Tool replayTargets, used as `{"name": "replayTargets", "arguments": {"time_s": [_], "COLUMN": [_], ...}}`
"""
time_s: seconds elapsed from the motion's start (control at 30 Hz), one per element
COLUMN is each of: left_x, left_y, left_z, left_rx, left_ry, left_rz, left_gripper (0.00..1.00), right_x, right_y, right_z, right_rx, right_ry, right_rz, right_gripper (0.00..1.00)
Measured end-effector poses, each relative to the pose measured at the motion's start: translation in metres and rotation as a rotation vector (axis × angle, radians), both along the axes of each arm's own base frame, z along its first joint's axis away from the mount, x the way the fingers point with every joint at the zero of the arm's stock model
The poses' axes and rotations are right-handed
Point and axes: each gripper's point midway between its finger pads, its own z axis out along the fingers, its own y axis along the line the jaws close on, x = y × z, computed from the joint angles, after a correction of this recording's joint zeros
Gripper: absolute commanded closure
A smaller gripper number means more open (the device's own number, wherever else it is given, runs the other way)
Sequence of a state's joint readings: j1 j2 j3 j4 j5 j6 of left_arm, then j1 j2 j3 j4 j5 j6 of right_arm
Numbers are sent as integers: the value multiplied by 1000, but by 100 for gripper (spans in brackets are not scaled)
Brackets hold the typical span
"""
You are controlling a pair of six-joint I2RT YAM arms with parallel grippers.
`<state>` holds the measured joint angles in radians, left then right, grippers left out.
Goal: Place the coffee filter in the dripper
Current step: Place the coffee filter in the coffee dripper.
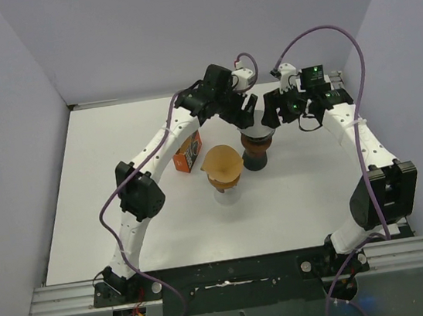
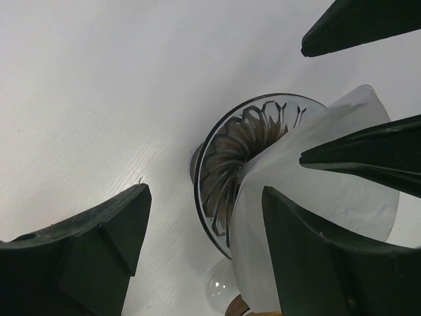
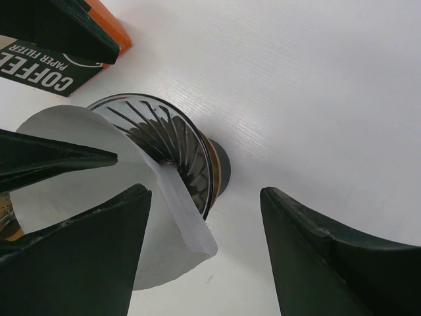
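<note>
The glass dripper [image 1: 257, 146] with ribbed walls stands on a dark base mid-table; it also shows in the left wrist view [image 2: 240, 151] and the right wrist view [image 3: 168, 145]. A white paper coffee filter [image 2: 322, 178] leans in the dripper's mouth, partly over the rim, and also shows in the right wrist view [image 3: 72, 164]. My left gripper [image 2: 204, 197] is open above the dripper [image 1: 249, 108], one finger against the filter. My right gripper [image 3: 204, 194] is open opposite it [image 1: 271, 115], one finger by the filter's lower edge. Neither is shut on it.
An orange coffee filter box [image 1: 187, 153] lies left of the dripper and shows in the right wrist view [image 3: 46, 66]. A brown paper cone on a clear glass stand [image 1: 223, 168] sits in front of the dripper. Purple walls enclose the white table [image 1: 125, 216].
</note>
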<state>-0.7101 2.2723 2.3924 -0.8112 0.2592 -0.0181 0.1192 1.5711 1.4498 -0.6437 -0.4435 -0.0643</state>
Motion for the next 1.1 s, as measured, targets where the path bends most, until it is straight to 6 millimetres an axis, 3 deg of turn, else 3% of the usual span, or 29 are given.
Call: {"name": "replayTargets", "arguments": {"time_s": [0.37, 0.8, 1.1], "left_x": [4, 11, 7], "left_y": [6, 15, 17], "left_z": [6, 0, -15], "left_rx": [4, 15, 39], "left_ry": [-18, -8, 22], "left_rz": [18, 40, 38], "left_gripper": [32, 32, 32], "right_x": [6, 10, 9], "right_y": [-6, -11, -6], "right_z": [-30, -32, -33], "right_rx": [-41, -76, -99], "right_ry": [78, 73, 66], "right_rz": [-17, -33, -20], "right_gripper": [36, 37, 35]}}
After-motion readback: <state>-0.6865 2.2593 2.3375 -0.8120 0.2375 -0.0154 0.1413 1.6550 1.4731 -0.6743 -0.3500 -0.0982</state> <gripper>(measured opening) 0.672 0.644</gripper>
